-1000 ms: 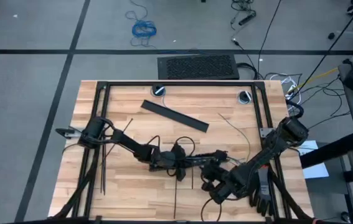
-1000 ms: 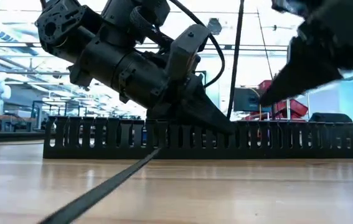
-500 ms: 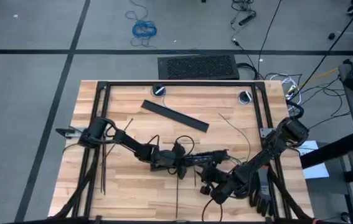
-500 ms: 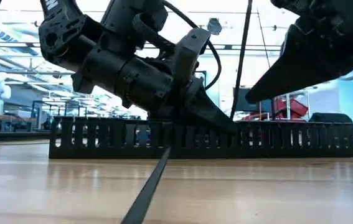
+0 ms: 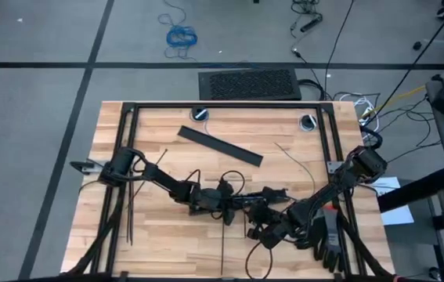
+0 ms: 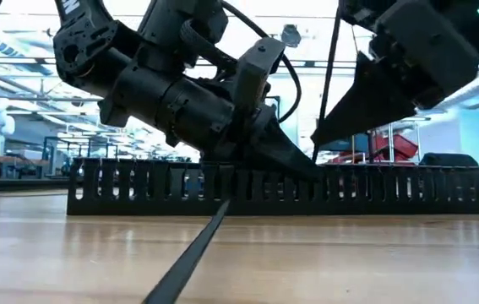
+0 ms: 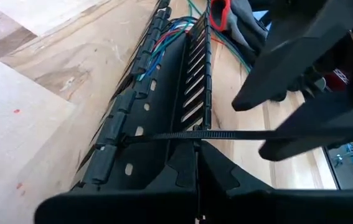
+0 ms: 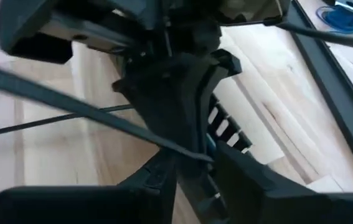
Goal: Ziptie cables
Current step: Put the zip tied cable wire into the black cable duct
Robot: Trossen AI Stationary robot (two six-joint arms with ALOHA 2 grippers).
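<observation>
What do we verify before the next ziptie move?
1. cables lying in the slotted bar: ok.
2. ziptie lying across the bar: ok.
3. left tool shut on the ziptie: ok, the strip crosses at its closed tips.
4. right tool has the ziptie's far end: cannot tell.
5. Ziptie passes under the cables: cannot tell, hidden by the bar wall.

In the high view the left pincer [image 5: 233,205] and right pincer [image 5: 262,227] merge into one dark mass near the desk's [image 5: 167,235] front edge, hiding the slotted bar [image 6: 307,187] and most of the cables [image 7: 167,40]. The ziptie's [image 6: 190,257] near end runs out of the low view.
</observation>
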